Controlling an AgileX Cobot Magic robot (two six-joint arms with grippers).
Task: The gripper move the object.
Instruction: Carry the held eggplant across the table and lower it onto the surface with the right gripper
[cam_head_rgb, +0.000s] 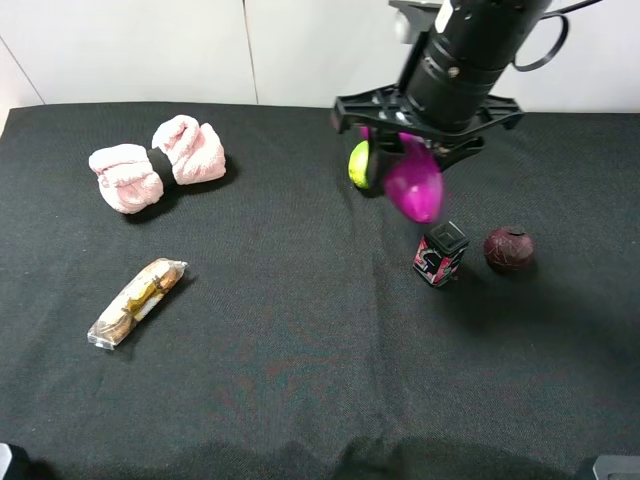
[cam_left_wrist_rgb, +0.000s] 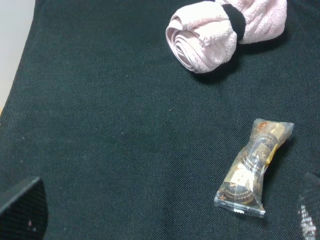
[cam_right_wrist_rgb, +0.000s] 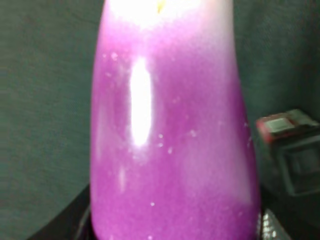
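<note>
Magenta glossy long toy eggplant (cam_head_rgb: 413, 185) hangs clamped in the black right claw (cam_head_rgb: 402, 160) above the dark cloth bench (cam_head_rgb: 300, 350), toward its far right corner; the left claw (cam_left_wrist_rgb: 165, 207) gapes empty.

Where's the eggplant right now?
Exterior high view: eggplant right of centre near the back, gripped by the right hand, lime just left, black box in front.

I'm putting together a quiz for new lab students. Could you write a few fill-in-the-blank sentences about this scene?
The eggplant is held by the ___ end effector. The rolled towels are ___ in colour. The round maroon fruit lies next to the small black ___. The left end effector is ___.
Missing words: right; pink; box; open.
</note>
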